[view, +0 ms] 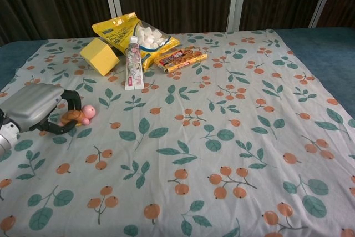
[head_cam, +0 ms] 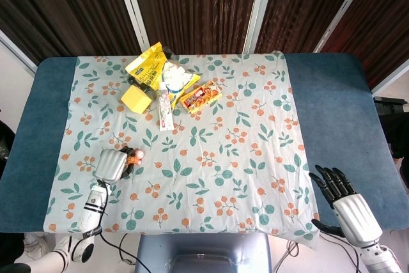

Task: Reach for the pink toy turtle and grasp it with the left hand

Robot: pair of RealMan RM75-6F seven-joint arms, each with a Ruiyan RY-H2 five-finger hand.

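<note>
The pink toy turtle (view: 81, 115), with an orange-brown shell and a pink head, lies on the floral tablecloth (head_cam: 223, 139) near its front left. My left hand (view: 34, 107) has its fingers curled around the shell from above and below, so only the head and part of the shell show. From the head view, the turtle (head_cam: 136, 155) peeks out at the fingertips of the left hand (head_cam: 112, 165). My right hand (head_cam: 345, 206) hovers at the front right corner with its fingers spread and nothing in it.
At the back left of the cloth sit a yellow bag of white sweets, a yellow block (head_cam: 136, 98), a tube (head_cam: 165, 110) and a red-orange snack box (head_cam: 200, 96). Blue table surface (head_cam: 332, 107) flanks the cloth.
</note>
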